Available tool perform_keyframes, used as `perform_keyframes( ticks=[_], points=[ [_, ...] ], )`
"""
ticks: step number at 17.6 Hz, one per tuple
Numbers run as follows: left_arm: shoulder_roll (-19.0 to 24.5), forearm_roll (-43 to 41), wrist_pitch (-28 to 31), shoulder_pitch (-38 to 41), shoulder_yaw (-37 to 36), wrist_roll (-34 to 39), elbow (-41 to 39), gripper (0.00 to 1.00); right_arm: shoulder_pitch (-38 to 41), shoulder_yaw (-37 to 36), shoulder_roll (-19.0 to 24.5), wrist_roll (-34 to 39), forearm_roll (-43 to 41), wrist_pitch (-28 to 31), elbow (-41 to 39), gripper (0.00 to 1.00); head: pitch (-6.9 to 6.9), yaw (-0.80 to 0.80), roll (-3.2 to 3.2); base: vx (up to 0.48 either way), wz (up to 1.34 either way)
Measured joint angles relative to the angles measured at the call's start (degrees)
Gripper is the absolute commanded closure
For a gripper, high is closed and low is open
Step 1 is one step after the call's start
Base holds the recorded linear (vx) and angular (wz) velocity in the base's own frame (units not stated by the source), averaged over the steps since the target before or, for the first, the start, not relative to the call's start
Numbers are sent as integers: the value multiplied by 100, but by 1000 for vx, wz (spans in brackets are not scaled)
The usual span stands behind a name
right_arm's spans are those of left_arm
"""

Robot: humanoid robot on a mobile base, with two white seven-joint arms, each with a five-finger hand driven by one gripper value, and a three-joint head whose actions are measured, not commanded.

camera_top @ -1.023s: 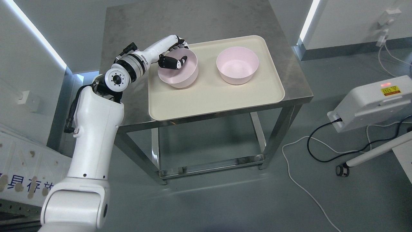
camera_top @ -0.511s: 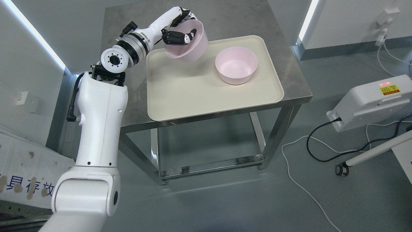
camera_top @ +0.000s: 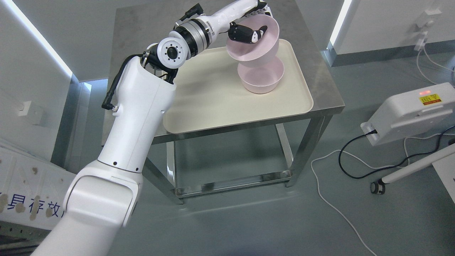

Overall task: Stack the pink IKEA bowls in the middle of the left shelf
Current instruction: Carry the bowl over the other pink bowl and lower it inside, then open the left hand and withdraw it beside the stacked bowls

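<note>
The left hand [camera_top: 249, 30] gripped the rim of a tilted pink bowl [camera_top: 253, 42], held just above the second bowl [camera_top: 261, 77] on the cream tray [camera_top: 213, 103]

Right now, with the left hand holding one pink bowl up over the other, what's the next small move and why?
Probably a short, level descent. The left hand grips the held pink bowl by its rim, tilted, above the second pink bowl on the cream tray. It looks roughly centred over it, so straightening and lowering should nest them.
</note>
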Motion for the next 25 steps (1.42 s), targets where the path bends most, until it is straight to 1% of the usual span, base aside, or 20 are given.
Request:
perform_keyframes(
  ticks=[3, 6, 11, 14, 15, 16, 17, 18, 20, 21, 23, 24, 25],
  points=[
    [-25, -134, -101, -138, -348, 46, 234, 96, 0, 0, 0, 1, 0, 0, 0, 0, 0, 0, 0, 0, 0],
    [-45, -423, -270, -204, -532, 50, 420, 96, 0, 0, 0, 1, 0, 0, 0, 0, 0, 0, 0, 0, 0],
    [-68, -704, -339, -283, -574, 34, 706, 96, 0, 0, 0, 1, 0, 0, 0, 0, 0, 0, 0, 0, 0],
    [-77, -784, -343, -314, -567, 29, 835, 91, 0, 0, 0, 2, 0, 0, 0, 0, 0, 0, 0, 0, 0],
    [-79, -815, -344, -318, -566, 29, 862, 87, 0, 0, 0, 2, 0, 0, 0, 0, 0, 0, 0, 0, 0],
    [-83, -851, -344, -321, -563, 40, 896, 74, 0, 0, 0, 2, 0, 0, 0, 0, 0, 0, 0, 0, 0],
    [-86, -881, -345, -322, -556, 49, 922, 56, 0, 0, 0, 2, 0, -1, 0, 0, 0, 0, 0, 0, 0],
    [-88, -902, -346, -322, -543, 53, 941, 43, 0, 0, 0, 2, 0, 0, 0, 0, 0, 0, 0, 0, 0],
    [-91, -921, -346, -315, -500, 53, 959, 29, 0, 0, 0, 2, 0, 0, 0, 0, 0, 0, 0, 0, 0],
    [-92, -923, -346, -301, -459, 53, 953, 18, 0, 0, 0, 2, 0, 0, 0, 0, 0, 0, 0, 0, 0],
    [-95, -869, -444, -236, -233, 133, 894, 7, 0, 0, 0, 9, 0, 0, 0, 0, 0, 0, 0, 0, 0],
    [-97, -751, -644, -172, -62, 284, 853, 4, 0, 0, 0, 16, 0, -1, 0, 0, 0, 0, 0, 0, 0],
    [-97, -551, -871, -94, 90, 462, 811, 3, 0, 0, 0, 23, 0, -1, 0, 0, 0, 0, 0, 0, 0]
  ],
)
